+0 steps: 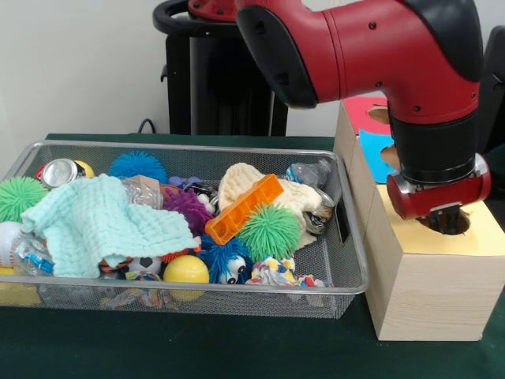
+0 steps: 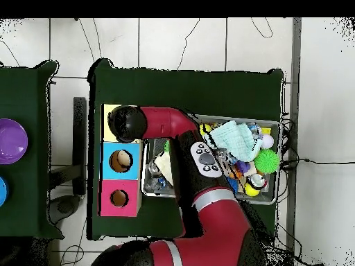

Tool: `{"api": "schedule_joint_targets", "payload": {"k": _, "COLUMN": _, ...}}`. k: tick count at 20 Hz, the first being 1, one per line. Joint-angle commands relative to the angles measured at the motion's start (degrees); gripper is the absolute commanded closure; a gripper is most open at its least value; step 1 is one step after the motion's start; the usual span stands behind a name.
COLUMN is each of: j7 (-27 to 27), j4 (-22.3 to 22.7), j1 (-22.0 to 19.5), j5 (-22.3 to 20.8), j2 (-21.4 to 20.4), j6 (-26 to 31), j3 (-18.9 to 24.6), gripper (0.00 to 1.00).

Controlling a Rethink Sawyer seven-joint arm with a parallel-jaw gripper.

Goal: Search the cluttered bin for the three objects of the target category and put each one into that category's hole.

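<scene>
Wire mesh bin [image 1: 347,272] of cluttered toys on green-clothed tabletop [image 1: 197,347], pale wooden box with holes [image 1: 426,292] just right of it, mint cloth [image 1: 102,225] atop the toys at left

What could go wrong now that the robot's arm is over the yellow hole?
The hand is down at the yellow hole, so I cannot see whether it holds anything; a wide toy might jam at the rim. Lifting away, the arm might bump the wooden box. Back at the wire bin, the mint cloth hides toys underneath.
</scene>
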Motion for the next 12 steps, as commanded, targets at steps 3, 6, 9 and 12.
{"api": "schedule_joint_targets", "payload": {"k": 3, "j7": 0.5, "j4": 4.4, "j1": -1.5, "j5": -2.4, "j2": -3.8, "j6": 2.6, "j3": 1.2, "gripper": 1.0}}
{"api": "schedule_joint_targets", "payload": {"k": 6, "j7": 0.6, "j4": 3.3, "j1": -1.1, "j5": -2.4, "j2": -3.6, "j6": 3.9, "j3": 0.8, "gripper": 1.0}}
{"api": "schedule_joint_targets", "payload": {"k": 9, "j7": 0.5, "j4": 3.2, "j1": -1.4, "j5": -2.0, "j2": -4.2, "j6": 4.1, "j3": 1.4, "gripper": 1.0}}
{"api": "schedule_joint_targets", "payload": {"k": 12, "j7": 0.5, "j4": 4.5, "j1": -1.8, "j5": -1.7, "j2": -5.5, "j6": 3.9, "j3": 2.0, "gripper": 1.0}}
